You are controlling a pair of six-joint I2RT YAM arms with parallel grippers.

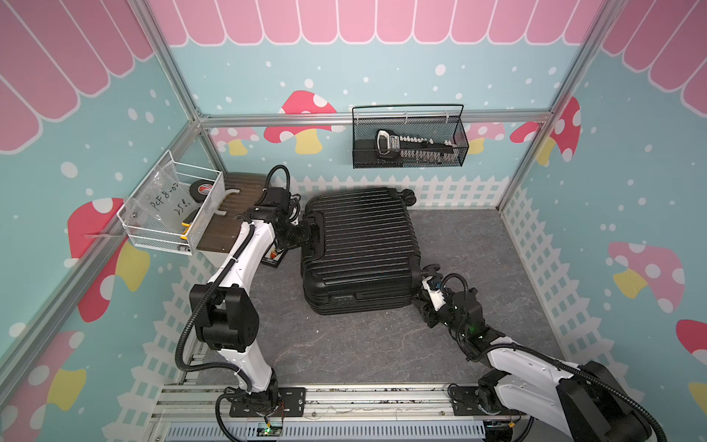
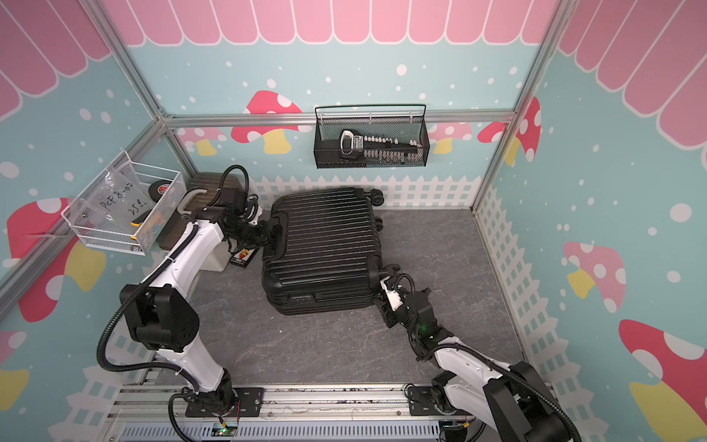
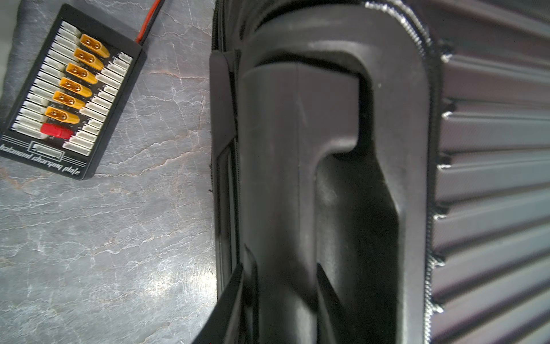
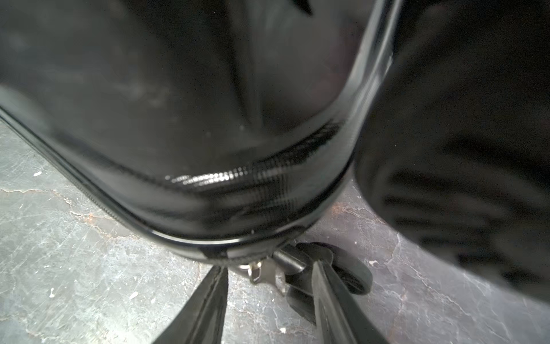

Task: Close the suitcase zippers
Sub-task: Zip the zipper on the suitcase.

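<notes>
Altogether, one white wire basket (image 1: 206, 216) at the left edge, one brown-lidded box (image 1: 241, 191), one charging plate (image 3: 74, 89), one suitcase (image 1: 359, 245), one black mesh basket (image 1: 409, 162) on the back wall and two arms are counted in both top views. The box is partly covered by the white basket and the left arm. The plate is largely hidden under that arm from above, though six yellow connectors and one red one are shown on it in the left wrist view. What lies in the black basket is too small to be named. The suitcase is found at the centre of the grey tabletop (image 1: 363, 344), laid flat, with its glossy black ribbed shell facing up and its wheels (image 1: 408, 196) at the right end. The handle (image 3: 276, 166) at the left end is clamped by the left gripper (image 3: 281, 265), one finger on each side of the bar. A zipper track (image 3: 428, 190) is seen as a fine toothed line beside the handle recess. At the case's lower right corner, the right gripper (image 4: 269, 268) is held with its jaws apart and nothing pinched. A small metal zipper pull (image 4: 255, 272) is seen just ahead between them. The right of that wrist view is filled by a blurred dark mass that cannot be identified.
</notes>
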